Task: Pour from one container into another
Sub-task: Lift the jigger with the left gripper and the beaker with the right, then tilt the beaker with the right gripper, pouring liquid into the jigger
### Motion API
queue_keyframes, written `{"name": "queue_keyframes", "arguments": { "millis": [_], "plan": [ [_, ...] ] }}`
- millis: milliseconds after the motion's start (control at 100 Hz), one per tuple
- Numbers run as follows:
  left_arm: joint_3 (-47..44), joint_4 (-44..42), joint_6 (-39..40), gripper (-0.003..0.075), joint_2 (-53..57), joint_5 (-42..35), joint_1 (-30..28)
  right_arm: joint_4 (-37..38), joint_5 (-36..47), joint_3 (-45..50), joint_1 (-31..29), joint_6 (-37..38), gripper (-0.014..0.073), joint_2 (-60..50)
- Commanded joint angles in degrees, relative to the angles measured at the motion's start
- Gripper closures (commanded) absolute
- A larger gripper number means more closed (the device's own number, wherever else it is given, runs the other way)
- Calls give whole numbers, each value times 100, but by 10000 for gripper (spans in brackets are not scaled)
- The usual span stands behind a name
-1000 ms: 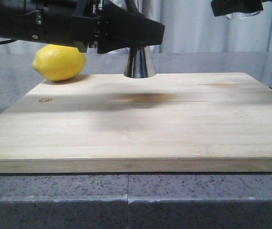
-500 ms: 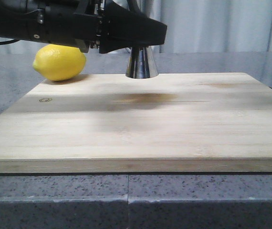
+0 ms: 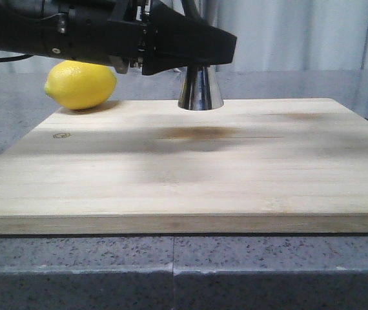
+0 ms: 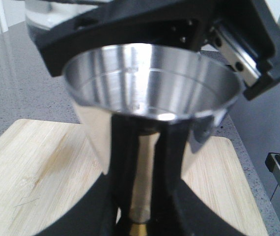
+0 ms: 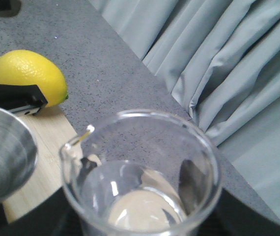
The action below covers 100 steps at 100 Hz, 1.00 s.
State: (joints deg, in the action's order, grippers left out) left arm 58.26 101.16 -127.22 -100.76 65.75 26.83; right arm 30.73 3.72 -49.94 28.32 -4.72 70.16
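Beaker [image 5: 142,177] sits pinched at a tilt in the right gripper [image 5: 145,221], out of the front frame, while the left gripper [image 3: 200,50] clamps the jigger [image 3: 200,87] upper centre, mouth up to receive.

Pale grey-blue pleated curtain [image 3: 300,32] hangs across the back. Speckled dark grey stone countertop [image 3: 171,271], seam running across its front edge. Even, soft lighting, with faint shadows on the wooden board [image 3: 235,174].
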Motion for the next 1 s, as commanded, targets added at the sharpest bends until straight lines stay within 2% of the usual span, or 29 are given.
{"name": "queue_keyframes", "arguments": {
  "millis": [0, 380, 990],
  "plan": [
    [168, 484, 75, 713, 242, 326, 55, 183, 458, -227, 13, -26, 315, -184],
    [168, 460, 79, 713, 242, 326, 55, 725, 847, -227, 13, -26, 315, -184],
    [168, 451, 79, 713, 242, 326, 55, 1408, 1019, -227, 13, -26, 315, -184]
  ]
}}
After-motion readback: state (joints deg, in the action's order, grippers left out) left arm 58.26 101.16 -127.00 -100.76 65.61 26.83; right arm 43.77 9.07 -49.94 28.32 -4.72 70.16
